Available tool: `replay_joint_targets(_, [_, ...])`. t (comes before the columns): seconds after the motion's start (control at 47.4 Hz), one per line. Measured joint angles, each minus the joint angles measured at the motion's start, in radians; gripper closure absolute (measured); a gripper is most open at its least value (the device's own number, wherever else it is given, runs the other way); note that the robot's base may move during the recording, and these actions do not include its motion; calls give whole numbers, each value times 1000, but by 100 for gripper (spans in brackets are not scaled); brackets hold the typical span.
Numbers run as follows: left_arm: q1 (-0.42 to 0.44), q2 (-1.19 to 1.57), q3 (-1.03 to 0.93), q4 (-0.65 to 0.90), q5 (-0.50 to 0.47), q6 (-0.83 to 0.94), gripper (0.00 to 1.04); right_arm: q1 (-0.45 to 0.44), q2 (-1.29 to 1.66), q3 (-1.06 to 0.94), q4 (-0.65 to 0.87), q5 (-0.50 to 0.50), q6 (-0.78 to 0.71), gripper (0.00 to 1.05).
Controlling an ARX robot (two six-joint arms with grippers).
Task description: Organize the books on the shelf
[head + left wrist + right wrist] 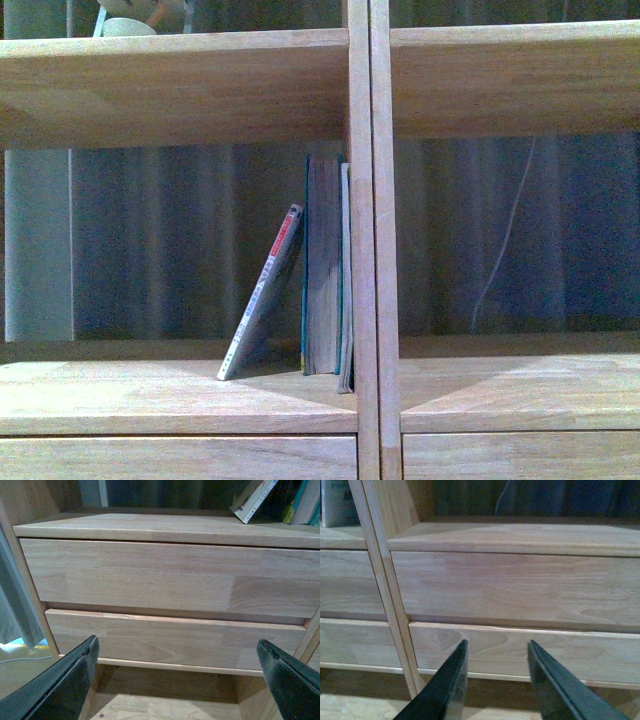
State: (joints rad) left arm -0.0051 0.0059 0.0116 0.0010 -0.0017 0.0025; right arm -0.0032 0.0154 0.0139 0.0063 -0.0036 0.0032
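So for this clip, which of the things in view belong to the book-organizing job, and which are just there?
Belong to the job:
- thin pale paperback with red-and-white spine, leaning
- thick teal-covered book with yellowed pages, upright
- thin pale book against the divider
- light wooden shelving unit
- left gripper and right gripper, both open and empty

Just there:
- pale round object on the upper shelf
- white cord behind

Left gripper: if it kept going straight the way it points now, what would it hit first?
Most likely the lower drawer front of the shelf; the open left gripper faces it squarely with nothing between. Depth is unclear, so it might pass just beneath.
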Motion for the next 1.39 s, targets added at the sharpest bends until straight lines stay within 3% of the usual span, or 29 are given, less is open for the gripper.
replay_joint_targets(0.253, [0,0,0,0,1,0,7,0,-10,0,-5,2,-1,102])
replay_joint_targets(0.444, [0,0,0,0,1,0,7,0,-10,0,-5,2,-1,102])
replay_joint_targets(0.676, [0,0,0,0,1,0,7,0,-10,0,-5,1,-1,71])
replay_joint_targets(0.76, [0,0,0,0,1,0,7,0,-10,0,-5,2,-1,52])
replay_joint_targets(1.056, [0,0,0,0,1,0,7,0,-10,0,-5,2,-1,7])
replay_joint_targets(1.394, [0,0,0,0,1,0,7,0,-10,0,-5,2,-1,7])
